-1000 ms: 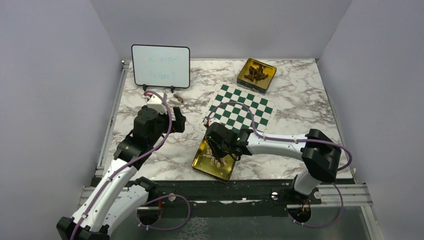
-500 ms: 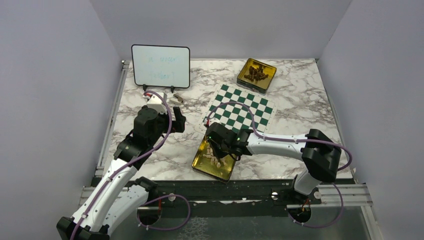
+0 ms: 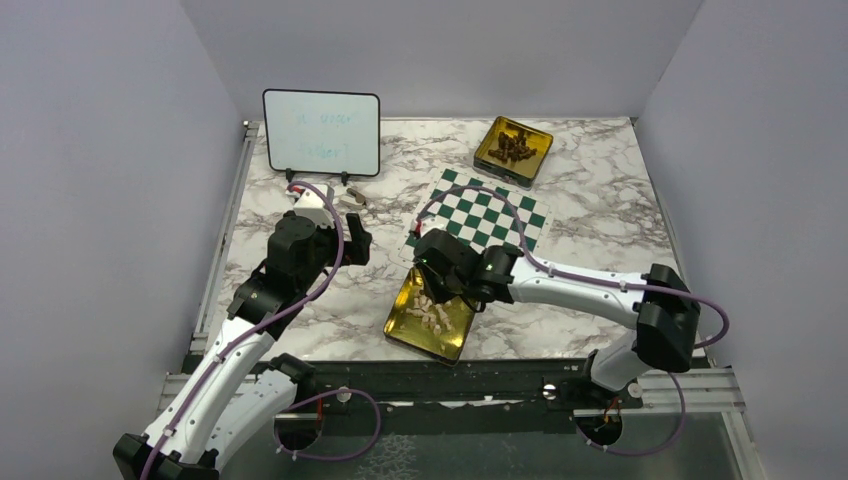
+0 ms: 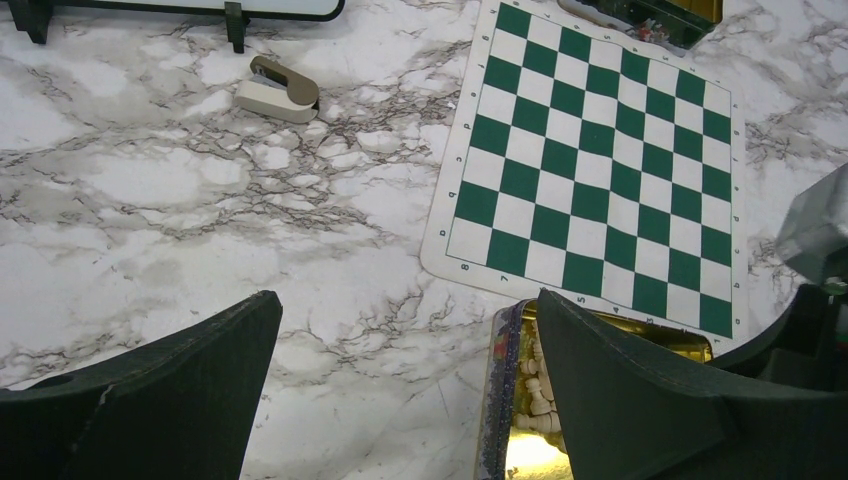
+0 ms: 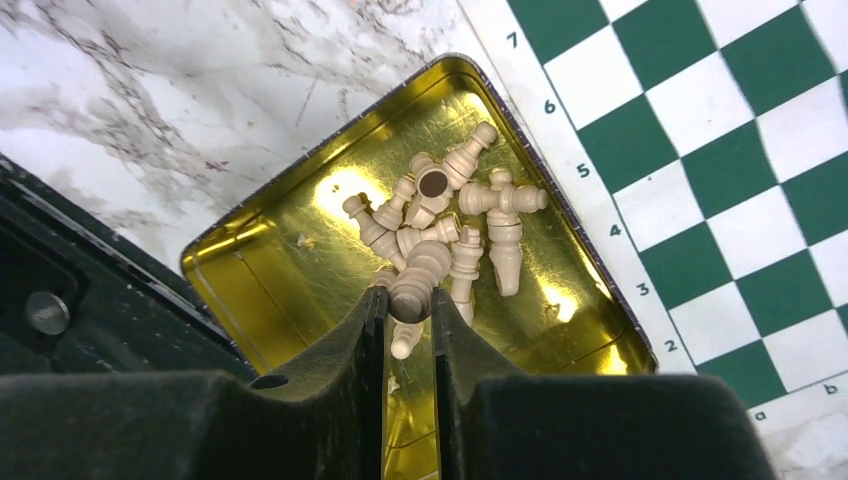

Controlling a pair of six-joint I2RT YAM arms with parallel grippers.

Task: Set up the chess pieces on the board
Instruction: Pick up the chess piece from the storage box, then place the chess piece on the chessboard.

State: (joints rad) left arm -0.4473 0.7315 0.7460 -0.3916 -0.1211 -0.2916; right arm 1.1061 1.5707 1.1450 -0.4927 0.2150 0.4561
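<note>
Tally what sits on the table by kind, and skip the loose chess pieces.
Gold tins: 2
Chessboard: 1
Whiteboard: 1
Beige stapler-like item: 1
Total: 5

This is a robotics lab test cell. Plain pale lilac panel walls (image 3: 100, 200) box in a white marble-patterned desk (image 3: 610, 210) on three sides. Two white-and-black jointed robot arms, one left (image 3: 255, 335) and one right (image 3: 570, 285), trail purple cables from a grey metal rail frame (image 3: 700, 383) along the bottom edge. A small black-framed whiteboard (image 3: 321, 133) stands at the upper left.
</note>
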